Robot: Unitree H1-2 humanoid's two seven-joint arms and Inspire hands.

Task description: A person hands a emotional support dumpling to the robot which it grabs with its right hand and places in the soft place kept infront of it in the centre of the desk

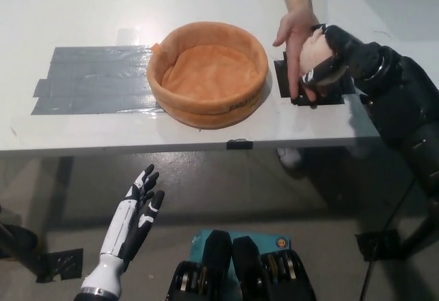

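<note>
A round, pale peach plush dumpling (312,52) sits at the right side of the desk, partly hidden and cupped from both sides. A round orange soft bed (208,73) with a thick padded rim lies upright just left of it, nothing inside.

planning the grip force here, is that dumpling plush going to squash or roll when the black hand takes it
Probably squashy: the dumpling looks like a rounded, soft plush, so the right hand wrapping it may dent it. Its round shape could roll if set on the bare table, less so inside the orange basket. It likely is light, since the person's hand supports it on an open palm.
</note>
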